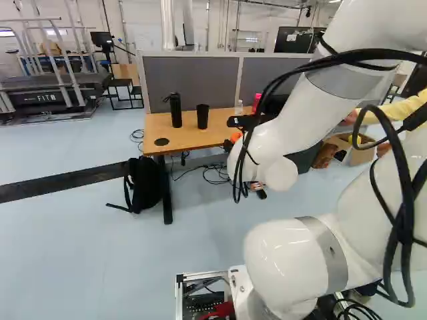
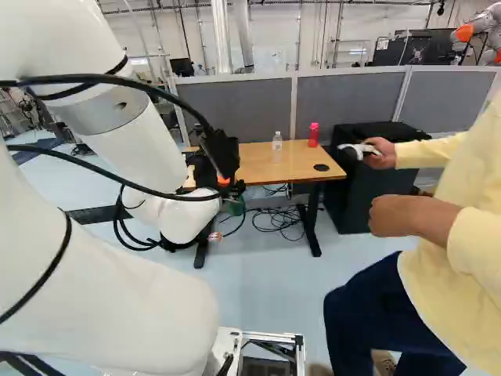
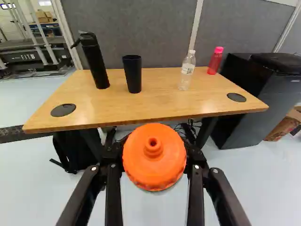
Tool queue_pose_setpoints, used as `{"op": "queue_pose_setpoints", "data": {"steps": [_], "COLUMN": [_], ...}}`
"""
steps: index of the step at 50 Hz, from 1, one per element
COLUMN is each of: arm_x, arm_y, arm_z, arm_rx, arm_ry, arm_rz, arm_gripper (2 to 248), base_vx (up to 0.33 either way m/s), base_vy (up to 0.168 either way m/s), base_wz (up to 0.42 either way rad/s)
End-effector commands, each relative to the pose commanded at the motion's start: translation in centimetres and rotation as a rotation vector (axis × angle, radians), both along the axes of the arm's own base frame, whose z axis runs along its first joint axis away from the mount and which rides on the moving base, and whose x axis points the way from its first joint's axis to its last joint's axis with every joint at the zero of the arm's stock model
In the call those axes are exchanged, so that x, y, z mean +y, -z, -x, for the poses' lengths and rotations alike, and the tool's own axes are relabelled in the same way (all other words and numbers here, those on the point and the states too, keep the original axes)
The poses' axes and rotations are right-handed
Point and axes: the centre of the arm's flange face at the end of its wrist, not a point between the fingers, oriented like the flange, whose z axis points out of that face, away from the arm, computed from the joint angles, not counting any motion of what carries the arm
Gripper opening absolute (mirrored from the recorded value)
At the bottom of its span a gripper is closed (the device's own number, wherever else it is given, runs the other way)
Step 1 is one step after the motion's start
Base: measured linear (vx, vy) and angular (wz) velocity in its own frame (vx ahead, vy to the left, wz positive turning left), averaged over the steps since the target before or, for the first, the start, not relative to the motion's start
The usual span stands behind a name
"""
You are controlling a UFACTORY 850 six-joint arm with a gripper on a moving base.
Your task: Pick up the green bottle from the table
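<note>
Bottle and claw are joined: my claw (image 3: pixel 154 156) is pinching the green bottle (image 2: pixel 235 206), one finger on each side just under its orange cap (image 3: pixel 153 167), and I have it in the air, short of the near edge of the wooden surface (image 3: pixel 117 110). So I judge the pick-up as good as done, with only a steady hold left. I expect a stiff, smooth shell, not fragile but apt to slip if jerked; how full it is I can't see, so I'd treat it as heavy and let no swing start. The upper body below the cap's rim is the right place to grip, since the cap might twist or come loose under load. As for room, the near edge is the one to mind: I would draw back toward my base before turning, so the bottle's low end doesn't knock it. Toward the far edge stand a black flask (image 3: pixel 94 60), a dark tumbler (image 3: pixel 132 74), a clear bottle (image 3: pixel 187 70) and, by the far right corner, a pink bottle (image 3: pixel 215 60); I'd make no sweep over them. A person (image 2: pixel 458 235) stands close on my right, so swinging that way is unwise.
</note>
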Motion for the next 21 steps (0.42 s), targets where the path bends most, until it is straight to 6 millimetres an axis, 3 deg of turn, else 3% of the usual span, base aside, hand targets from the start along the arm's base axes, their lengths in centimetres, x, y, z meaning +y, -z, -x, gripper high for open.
{"op": "queue_pose_setpoints", "data": {"steps": [21], "arm_x": [-0.05], "arm_y": [0.47], "arm_z": [0.81], "arm_rx": [-0.002], "arm_ry": [0.000], "arm_rz": [0.001], "arm_gripper": [34], "base_vx": [0.000], "base_vy": [0.000], "base_wz": [0.000]}}
